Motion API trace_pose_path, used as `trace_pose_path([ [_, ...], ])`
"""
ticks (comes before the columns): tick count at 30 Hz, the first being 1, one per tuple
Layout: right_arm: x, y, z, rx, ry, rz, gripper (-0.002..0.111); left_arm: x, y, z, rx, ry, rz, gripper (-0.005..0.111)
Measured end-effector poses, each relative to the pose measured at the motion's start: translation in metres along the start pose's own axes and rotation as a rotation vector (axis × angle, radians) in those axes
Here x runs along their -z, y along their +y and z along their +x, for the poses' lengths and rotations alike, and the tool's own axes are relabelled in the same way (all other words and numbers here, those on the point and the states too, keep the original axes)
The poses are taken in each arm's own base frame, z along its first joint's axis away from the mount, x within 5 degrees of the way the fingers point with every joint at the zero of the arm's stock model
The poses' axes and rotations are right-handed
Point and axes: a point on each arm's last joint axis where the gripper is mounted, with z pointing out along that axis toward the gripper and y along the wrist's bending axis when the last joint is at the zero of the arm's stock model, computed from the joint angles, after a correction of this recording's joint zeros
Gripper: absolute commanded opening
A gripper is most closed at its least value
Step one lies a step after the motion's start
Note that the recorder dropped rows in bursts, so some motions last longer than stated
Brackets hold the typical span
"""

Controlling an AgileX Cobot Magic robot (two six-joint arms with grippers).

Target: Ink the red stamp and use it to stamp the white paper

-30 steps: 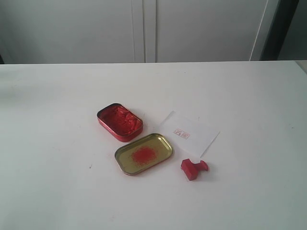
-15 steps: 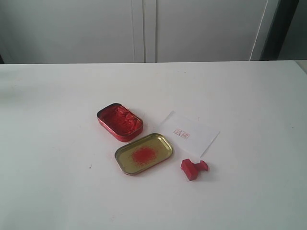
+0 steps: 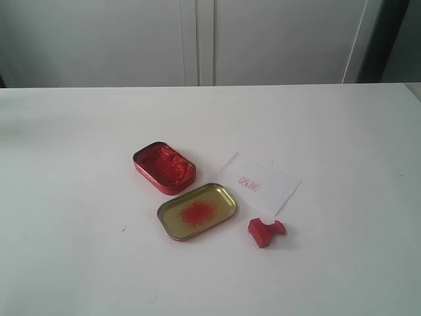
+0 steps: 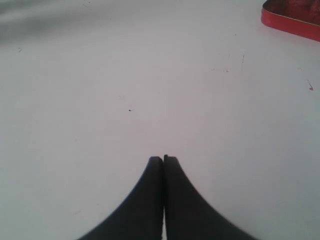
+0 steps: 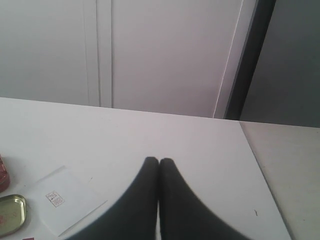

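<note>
The red stamp (image 3: 266, 232) lies on its side on the white table, just in front of the white paper (image 3: 260, 184). A small red imprint (image 3: 249, 184) marks the paper, which also shows in the right wrist view (image 5: 65, 200). Neither arm appears in the exterior view. My left gripper (image 4: 163, 159) is shut with nothing in it, over bare table. Away from the paper, my right gripper (image 5: 159, 161) is likewise shut and empty.
A red tin of ink paste (image 3: 164, 167) stands left of the paper; its edge shows in the left wrist view (image 4: 292, 20). The gold lid (image 3: 197, 211) with a red smear lies in front of it, also seen at the right wrist view's edge (image 5: 11, 214). Cabinet doors (image 3: 197, 39) stand behind the table.
</note>
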Motion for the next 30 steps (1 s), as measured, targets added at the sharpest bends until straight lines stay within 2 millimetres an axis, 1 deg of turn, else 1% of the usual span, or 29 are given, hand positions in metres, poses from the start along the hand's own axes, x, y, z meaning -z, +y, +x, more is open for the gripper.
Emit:
trace_pose_path([
  [4, 0.000, 0.000, 0.000, -0.016, 0.000, 0.000, 0.000, 0.000, 0.000, 0.000, 0.000, 0.000, 0.000, 0.000],
  [9, 0.000, 0.000, 0.000, -0.110, 0.000, 0.000, 0.000, 0.000, 0.000, 0.000, 0.000, 0.000, 0.000, 0.000],
  [13, 0.000, 0.000, 0.000, -0.135, -0.002, 0.000, 0.000, 0.000, 0.000, 0.000, 0.000, 0.000, 0.000, 0.000],
  [19, 0.010, 0.000, 0.001, -0.138, -0.045, -0.001, 0.000, 0.000, 0.000, 0.000, 0.000, 0.000, 0.000, 0.000],
  [22, 0.015, 0.001, 0.007, -0.140, -0.071, -0.001, 0.000, 0.000, 0.000, 0.000, 0.000, 0.000, 0.000, 0.000],
  [30, 0.020, 0.002, 0.035, -0.135, -0.087, 0.001, 0.000, 0.000, 0.000, 0.000, 0.000, 0.000, 0.000, 0.000],
])
